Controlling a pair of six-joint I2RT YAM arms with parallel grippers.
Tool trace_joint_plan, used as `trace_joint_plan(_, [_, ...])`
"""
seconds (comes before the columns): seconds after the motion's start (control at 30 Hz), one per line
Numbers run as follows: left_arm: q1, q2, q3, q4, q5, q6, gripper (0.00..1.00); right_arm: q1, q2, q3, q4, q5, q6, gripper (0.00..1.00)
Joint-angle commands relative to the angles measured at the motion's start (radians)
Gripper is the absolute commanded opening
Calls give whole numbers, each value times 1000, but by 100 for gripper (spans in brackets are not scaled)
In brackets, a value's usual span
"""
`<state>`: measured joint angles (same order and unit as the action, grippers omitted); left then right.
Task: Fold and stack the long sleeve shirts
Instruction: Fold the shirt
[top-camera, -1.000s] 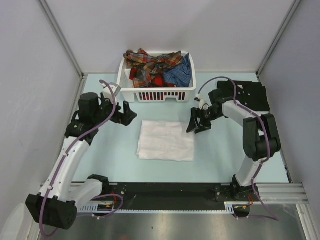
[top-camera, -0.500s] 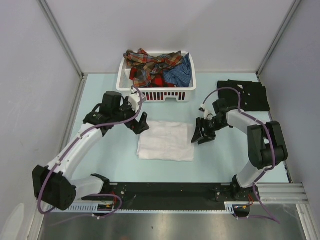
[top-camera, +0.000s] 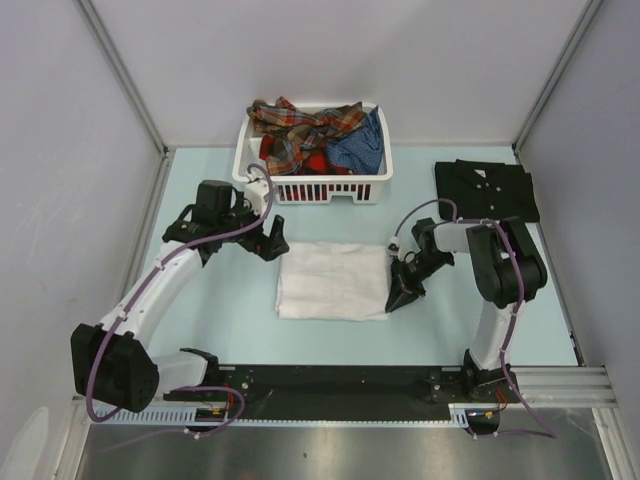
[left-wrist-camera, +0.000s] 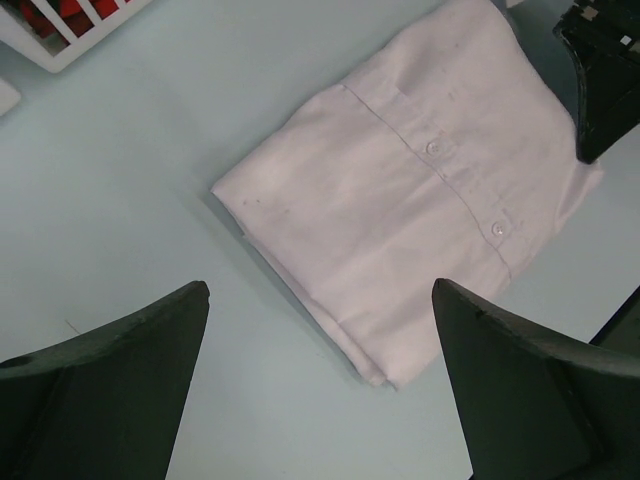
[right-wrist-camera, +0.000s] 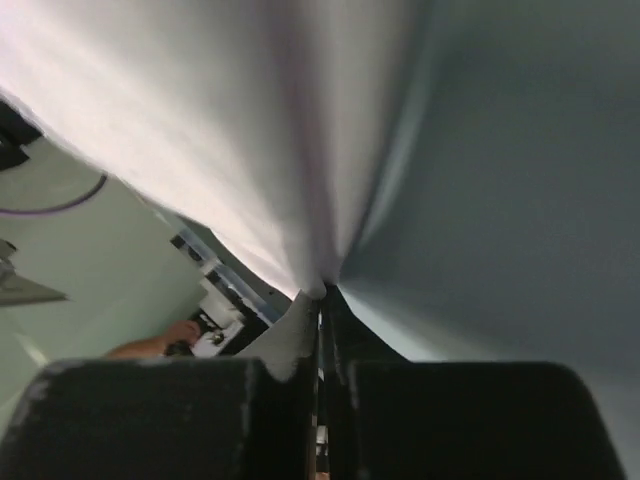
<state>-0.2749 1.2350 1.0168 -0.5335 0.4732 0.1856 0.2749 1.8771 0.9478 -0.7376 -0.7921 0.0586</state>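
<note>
A folded white long sleeve shirt (top-camera: 332, 281) lies flat mid-table, its buttons (left-wrist-camera: 434, 148) facing up. My right gripper (top-camera: 400, 297) is low at the shirt's near right corner, jaws shut on the white cloth's edge (right-wrist-camera: 300, 330), which bunches into the tips (right-wrist-camera: 322, 300). Above the table just off the shirt's far left corner hovers my left gripper (top-camera: 272, 240), wide open and holding nothing (left-wrist-camera: 320, 290). A folded black shirt (top-camera: 487, 188) lies at the far right. Plaid shirts (top-camera: 300, 125) and a blue one (top-camera: 362, 145) are heaped in the basket.
The white slatted basket (top-camera: 312, 188) stands at the back centre, its corner showing in the left wrist view (left-wrist-camera: 60, 40). Grey walls enclose the pale blue table (top-camera: 220, 300) on three sides. A black rail (top-camera: 330, 380) runs along the near edge.
My right gripper dropped toward me to the white shirt's near right corner and closed on its edge. The left arm swung in toward the shirt's far left corner, staying open.
</note>
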Motion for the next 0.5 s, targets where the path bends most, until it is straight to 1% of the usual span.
trace_joint_plan(0.0, [31,-38,-11,29,-11,-11,99,-104,97,155,-124,98,-120,0])
trace_joint_plan(0.03, [36,-40,-12,27,-10,-8,99,-138,114,243,-137,132,-175,0])
trace_joint_plan(0.07, [37,-45,-12,27,-11,-2,99,-149,140,303,-140,208,-195,0])
trace_joint_plan(0.1, [39,-46,-14,27,-15,5,99,-158,155,360,-144,240,-218,0])
trace_joint_plan(0.13, [42,-46,-15,26,-13,6,100,-157,168,475,-147,276,-244,5])
trace_joint_plan(0.17, [43,-48,-17,24,-13,9,100,-154,183,533,-167,322,-302,15])
trace_joint_plan(0.2, [49,-48,-18,21,-12,12,99,-145,204,583,-230,336,-331,34])
trace_joint_plan(0.23, [55,-46,-18,18,-7,11,99,-143,202,647,-255,347,-350,40])
trace_joint_plan(0.27, [65,-46,-18,18,1,-9,99,-134,186,654,-275,346,-394,44])
trace_joint_plan(0.3, [97,-39,-18,17,11,-26,99,-131,138,652,-295,350,-414,49])
trace_joint_plan(0.33, [115,-32,-20,17,48,-47,100,-125,98,642,-298,349,-431,49])
trace_joint_plan(0.37, [137,-25,-23,15,80,-93,99,-109,55,593,-299,325,-465,50])
trace_joint_plan(0.4, [178,-13,-26,17,105,-115,100,-96,10,562,-278,312,-468,50])
trace_joint_plan(0.43, [195,-6,-37,21,125,-138,99,-74,-94,528,-257,297,-471,50])
trace_joint_plan(0.47, [207,-5,-46,26,151,-179,99,-44,-139,460,-237,275,-471,52])
